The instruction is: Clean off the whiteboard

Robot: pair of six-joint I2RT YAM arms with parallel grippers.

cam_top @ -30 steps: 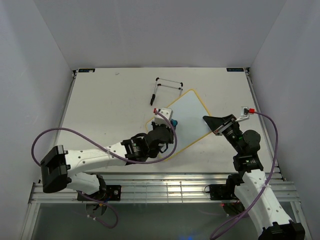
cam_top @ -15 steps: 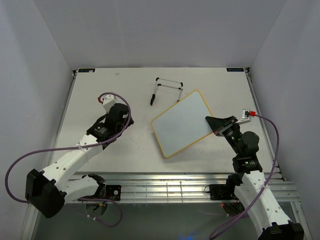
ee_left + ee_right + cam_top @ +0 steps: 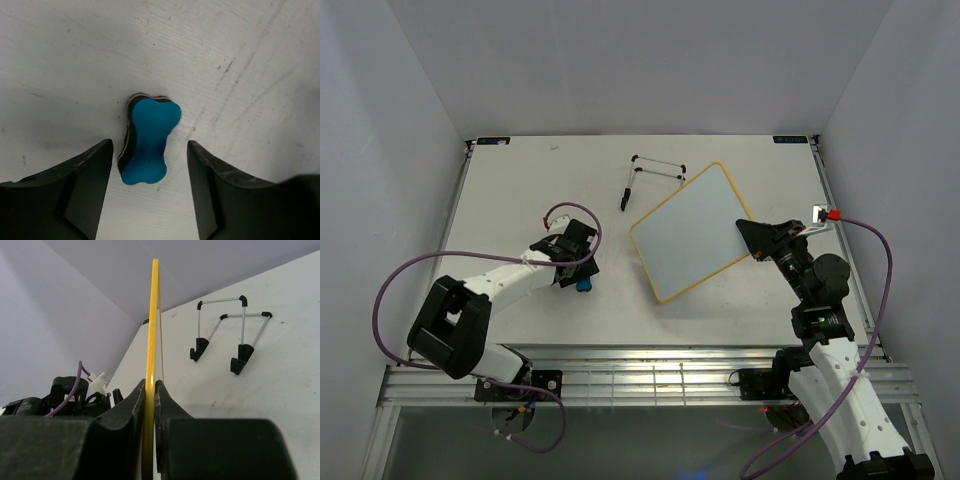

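Note:
The whiteboard, white with a yellow frame and no writing that I can see, is held off the table at centre right. My right gripper is shut on its right edge; the right wrist view shows the yellow frame edge-on between the jaws. The blue bone-shaped eraser lies flat on the table at the left. My left gripper is open just above it; in the left wrist view the eraser lies between the spread fingers, untouched.
A folding wire stand with black feet lies on the table behind the whiteboard, also in the right wrist view. White walls enclose the table on three sides. A metal rail runs along the near edge.
My left arm carried the eraser from the whiteboard out to the left and set it down on the table, then opened. My right gripper tilted and shifted the whiteboard slightly right.

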